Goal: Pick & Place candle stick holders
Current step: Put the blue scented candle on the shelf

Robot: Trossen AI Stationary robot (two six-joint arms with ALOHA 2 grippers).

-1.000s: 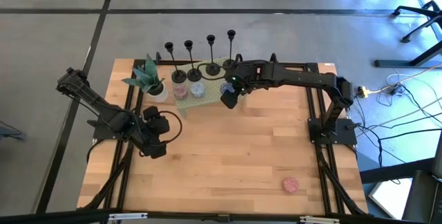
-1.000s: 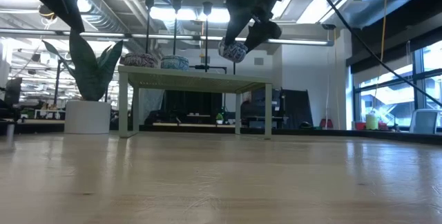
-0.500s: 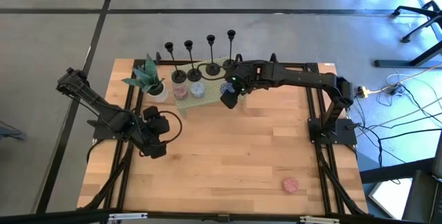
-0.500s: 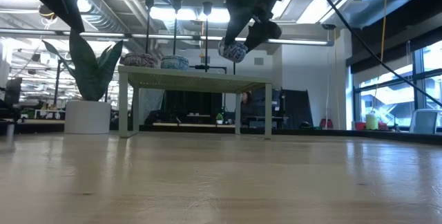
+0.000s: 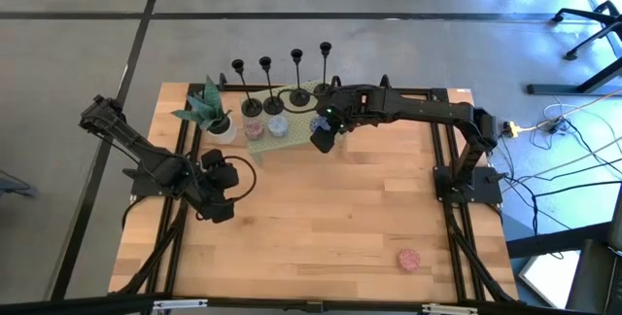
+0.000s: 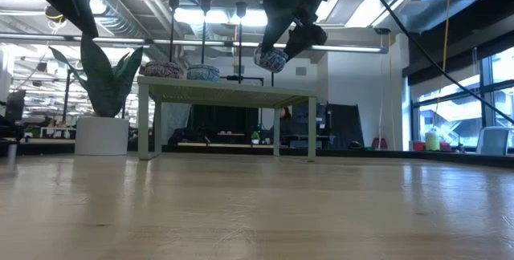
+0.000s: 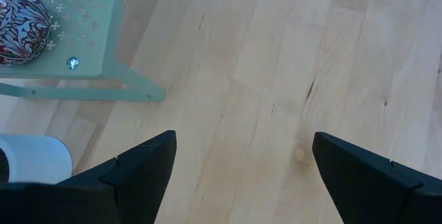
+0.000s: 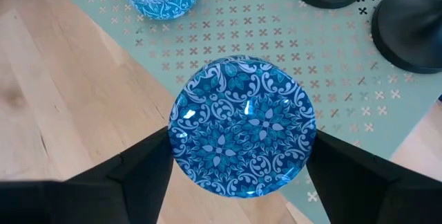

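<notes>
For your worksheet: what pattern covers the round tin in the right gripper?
Blue floral scrollwork on the round tin; right wrist view.

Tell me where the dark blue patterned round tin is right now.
The dark blue patterned round tin sits between the right gripper's fingers, held above the near right edge of the pale green stand, beside the candle stick holders.

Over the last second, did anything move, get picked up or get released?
Nothing visibly changed. The right gripper stays closed on the blue patterned round tin above the green shelf, the left gripper stays open over the table, and the four candle stick holders stand as before.
</notes>
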